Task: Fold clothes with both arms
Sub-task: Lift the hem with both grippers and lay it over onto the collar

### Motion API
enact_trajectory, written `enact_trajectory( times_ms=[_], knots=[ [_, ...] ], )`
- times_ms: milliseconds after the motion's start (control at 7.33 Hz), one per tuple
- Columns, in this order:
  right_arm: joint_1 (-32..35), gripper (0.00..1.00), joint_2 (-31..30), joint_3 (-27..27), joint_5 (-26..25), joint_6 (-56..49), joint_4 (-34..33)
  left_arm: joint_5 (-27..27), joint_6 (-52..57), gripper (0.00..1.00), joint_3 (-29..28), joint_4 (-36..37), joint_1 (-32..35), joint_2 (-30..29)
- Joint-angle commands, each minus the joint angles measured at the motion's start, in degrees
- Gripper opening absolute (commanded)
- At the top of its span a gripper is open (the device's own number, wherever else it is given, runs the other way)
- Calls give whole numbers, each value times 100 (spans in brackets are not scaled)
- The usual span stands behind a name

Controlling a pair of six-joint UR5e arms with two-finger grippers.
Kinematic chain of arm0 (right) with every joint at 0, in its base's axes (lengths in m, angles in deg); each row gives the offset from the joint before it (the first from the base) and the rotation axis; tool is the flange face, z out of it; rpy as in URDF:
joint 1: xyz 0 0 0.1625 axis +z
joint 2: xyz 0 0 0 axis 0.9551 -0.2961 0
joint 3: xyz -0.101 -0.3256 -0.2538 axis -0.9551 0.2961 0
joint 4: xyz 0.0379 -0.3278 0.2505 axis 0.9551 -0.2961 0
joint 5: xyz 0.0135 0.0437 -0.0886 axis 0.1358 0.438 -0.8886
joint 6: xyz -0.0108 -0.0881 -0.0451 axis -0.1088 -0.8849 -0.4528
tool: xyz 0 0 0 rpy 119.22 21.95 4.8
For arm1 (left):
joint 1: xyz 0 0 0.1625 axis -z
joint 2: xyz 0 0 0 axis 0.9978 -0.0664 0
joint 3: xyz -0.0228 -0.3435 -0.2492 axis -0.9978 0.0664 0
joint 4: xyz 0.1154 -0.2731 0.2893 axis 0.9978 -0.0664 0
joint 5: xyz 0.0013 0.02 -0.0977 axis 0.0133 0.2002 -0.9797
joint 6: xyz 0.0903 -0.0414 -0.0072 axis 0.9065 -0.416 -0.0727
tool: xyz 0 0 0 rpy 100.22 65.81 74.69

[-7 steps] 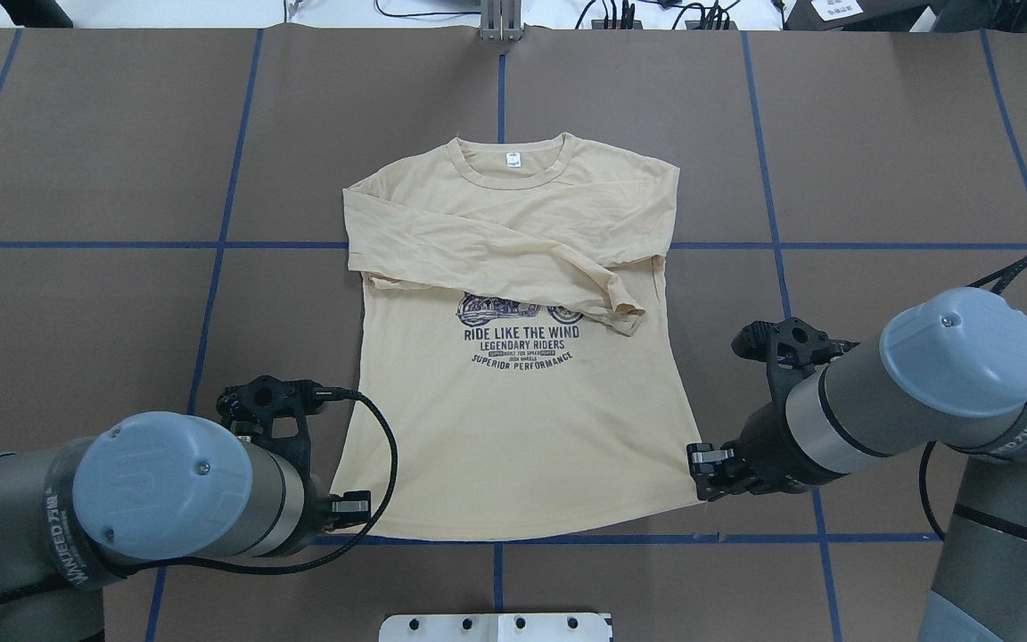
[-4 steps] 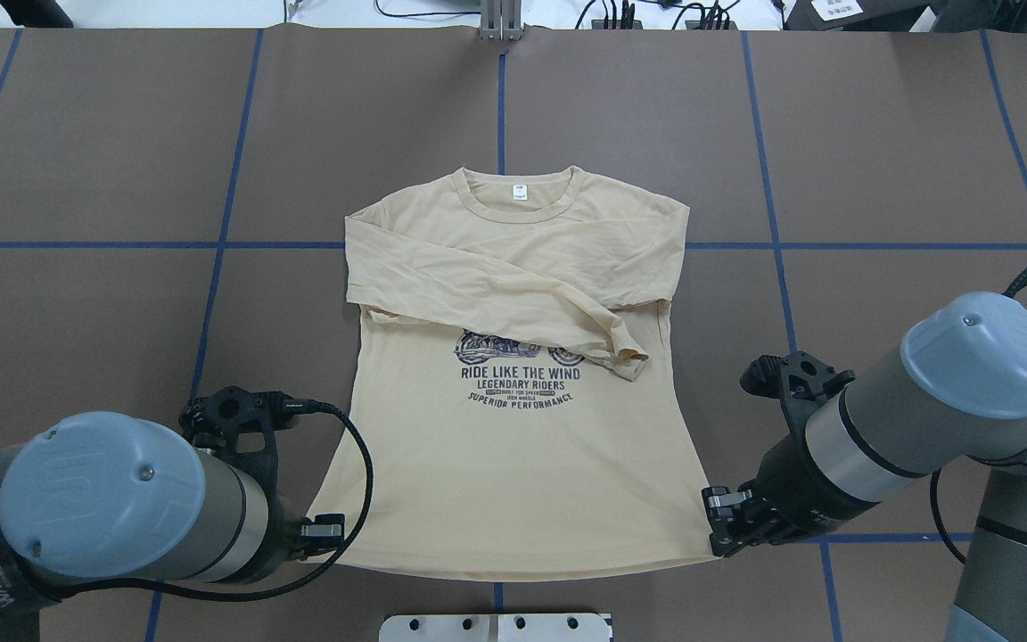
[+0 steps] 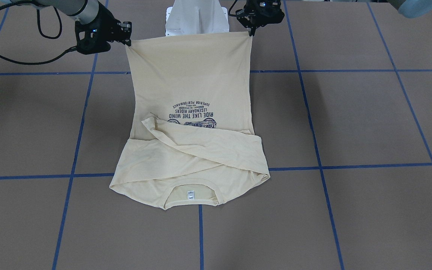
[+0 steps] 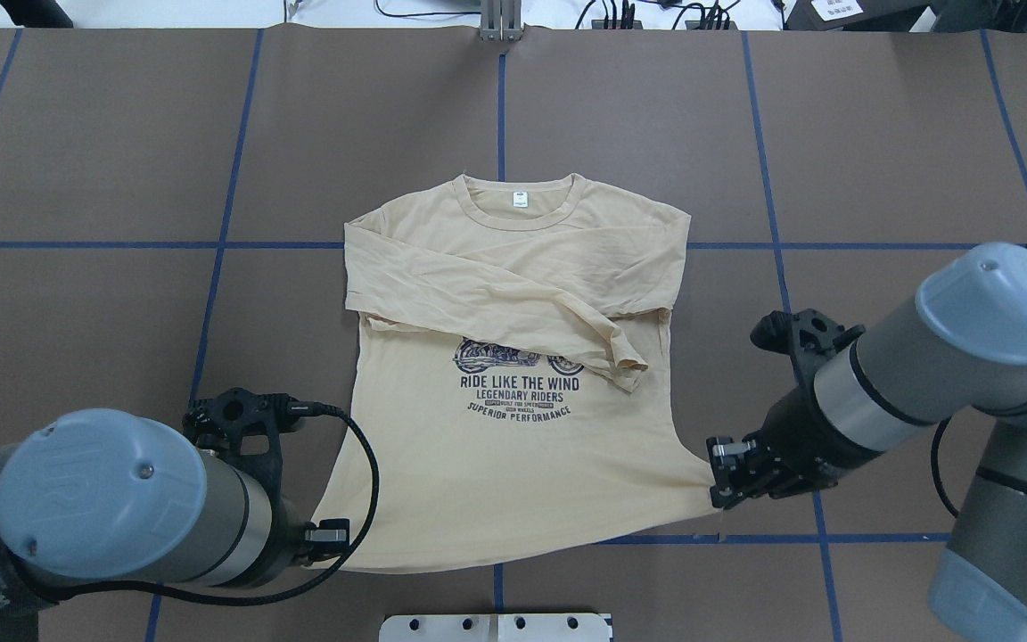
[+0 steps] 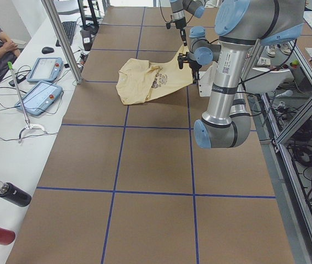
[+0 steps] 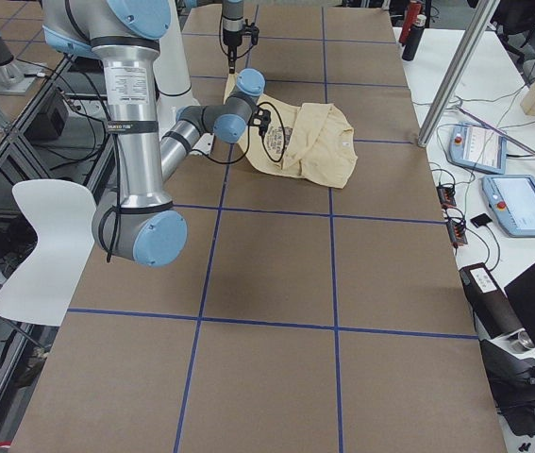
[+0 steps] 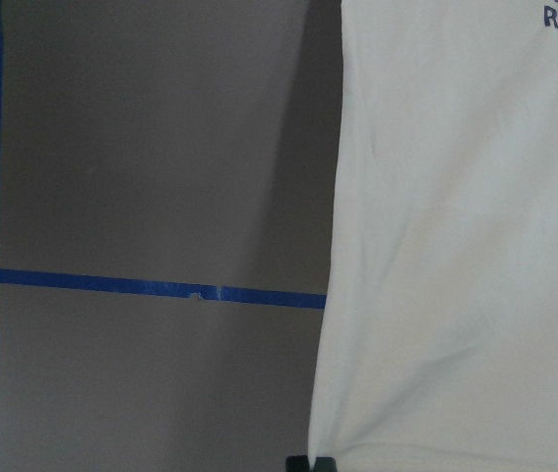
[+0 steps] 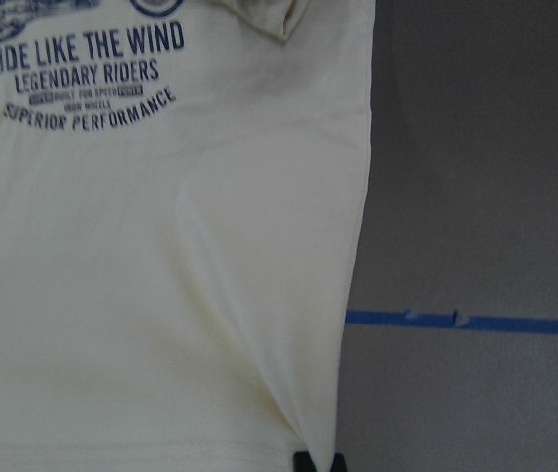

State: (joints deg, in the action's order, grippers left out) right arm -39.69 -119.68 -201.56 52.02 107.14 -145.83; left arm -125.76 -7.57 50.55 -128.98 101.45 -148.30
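A brown paper-covered desk [image 4: 121, 134], marked into squares by blue tape lines [image 4: 219, 245], carries the cream-yellow long-sleeved T-shirt [image 4: 513, 481] at its middle. The shirt lies print side up, collar toward the far edge and hem toward the robot's white pedestal base [image 4: 496, 627]. Both sleeves are folded across the chest, the upper sleeve [image 4: 487, 299] partly covering the navy motorcycle print [image 4: 520, 383]. A small white neck label [image 4: 520, 200] shows inside the collar. The left fingers [image 4: 328, 535] are pressed together on the hem corner on the robot's left, and the right fingers [image 4: 723, 481] pinch the opposite hem corner. Both corners are raised off the desk with the hem stretched between them, while the shoulders lie flat.
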Motion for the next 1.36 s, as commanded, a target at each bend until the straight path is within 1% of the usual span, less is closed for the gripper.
enact_trajectory(
  times_ms=[0,136,273,545,682,818,955,1091,1227],
  knots=[
    [627,0,381,329,41,-35,18,-24,486,0,-90,-18,764,-351],
    [699,0,539,461,-37,-26,10,-24,794,0,-221,-157,1177,-352],
    [935,0,602,610,-38,-35,18,-33,867,0,-431,-410,1573,-361],
    [1304,0,1022,961,-47,-35,18,-25,868,0,-1421,-1130,2084,-667],
    [1463,0,1207,1189,-64,-35,18,-24,876,0,-1957,-1682,2339,-721],
    [1603,0,1522,1548,-126,-209,18,-24,877,0,-2502,-2331,2576,-756],
    [1744,0,1769,1865,-161,-254,27,-24,868,0,-2908,-2860,2674,-826],
    [1832,0,2032,2295,-161,-498,53,-24,868,0,-3330,-3083,2762,-1062],
    [1938,0,2209,2665,-161,-814,53,-24,868,0,-3517,-3128,2868,-1256]
  ],
)
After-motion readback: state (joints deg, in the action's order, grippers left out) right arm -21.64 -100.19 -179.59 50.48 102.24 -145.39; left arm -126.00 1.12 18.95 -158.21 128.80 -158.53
